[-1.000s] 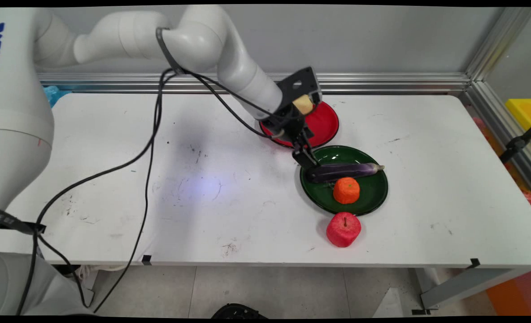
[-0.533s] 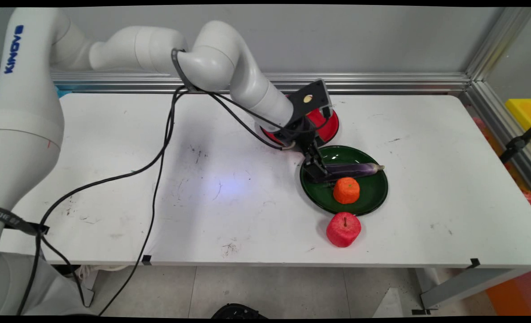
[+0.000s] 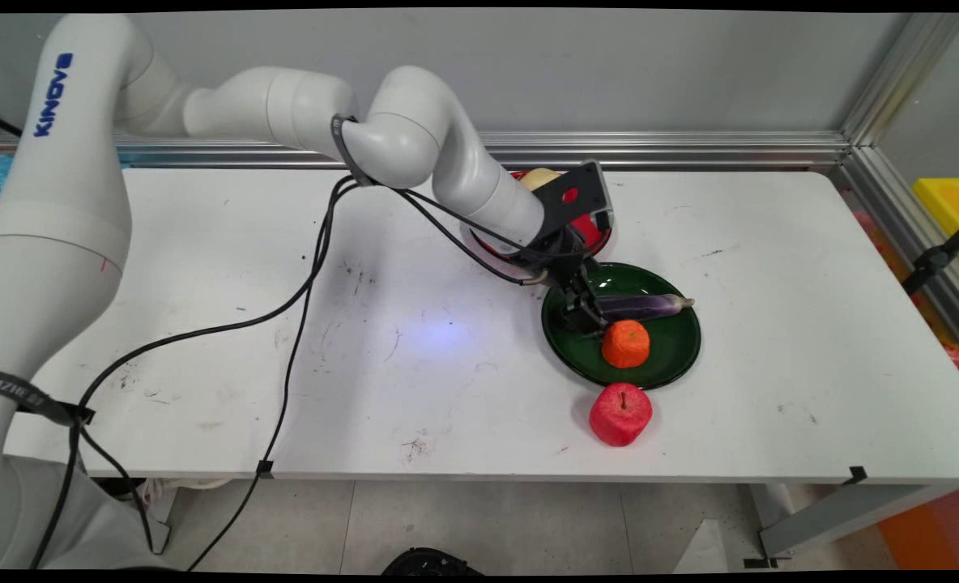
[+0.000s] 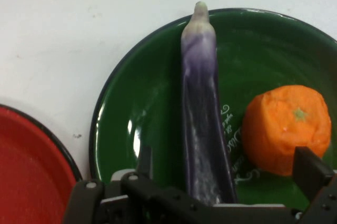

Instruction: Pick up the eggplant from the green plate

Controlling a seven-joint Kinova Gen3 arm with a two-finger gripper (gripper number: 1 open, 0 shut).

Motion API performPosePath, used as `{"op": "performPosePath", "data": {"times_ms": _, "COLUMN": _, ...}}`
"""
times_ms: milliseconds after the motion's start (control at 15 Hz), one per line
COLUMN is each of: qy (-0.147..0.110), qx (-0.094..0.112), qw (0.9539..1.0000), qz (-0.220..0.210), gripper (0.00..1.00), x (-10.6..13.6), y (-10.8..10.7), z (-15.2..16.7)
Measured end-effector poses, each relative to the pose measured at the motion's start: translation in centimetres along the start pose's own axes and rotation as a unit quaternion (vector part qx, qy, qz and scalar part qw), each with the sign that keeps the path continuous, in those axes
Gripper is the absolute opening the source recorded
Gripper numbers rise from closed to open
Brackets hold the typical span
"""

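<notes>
One purple eggplant lies across the single green plate. The gripper straddles its thick end with fingers spread apart. One orange sits beside the eggplant on that plate; one red plate lies near it, and one red apple just off its near rim.

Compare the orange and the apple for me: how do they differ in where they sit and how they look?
The orange sits inside the green plate, next to the eggplant; the apple rests on the bare table, just off the plate's near rim. The orange is orange with a small green stem mark; the apple is red with a dark stem. The gripper is much closer to the orange. Both are round, similar in size and stand stem-up.
</notes>
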Motion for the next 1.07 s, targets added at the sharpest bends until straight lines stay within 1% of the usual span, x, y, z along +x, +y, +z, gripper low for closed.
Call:
{"op": "performPosePath", "data": {"times_ms": 600, "qy": 0.008, "qx": 0.002, "qw": 0.9999, "qz": 0.009, "gripper": 1.00, "x": -0.2, "y": -0.3, "z": 1.7}}
{"op": "performPosePath", "data": {"times_ms": 1067, "qy": 0.003, "qx": 0.001, "qw": 0.9999, "qz": 0.011, "gripper": 1.00, "x": -0.8, "y": -0.8, "z": 2.4}}
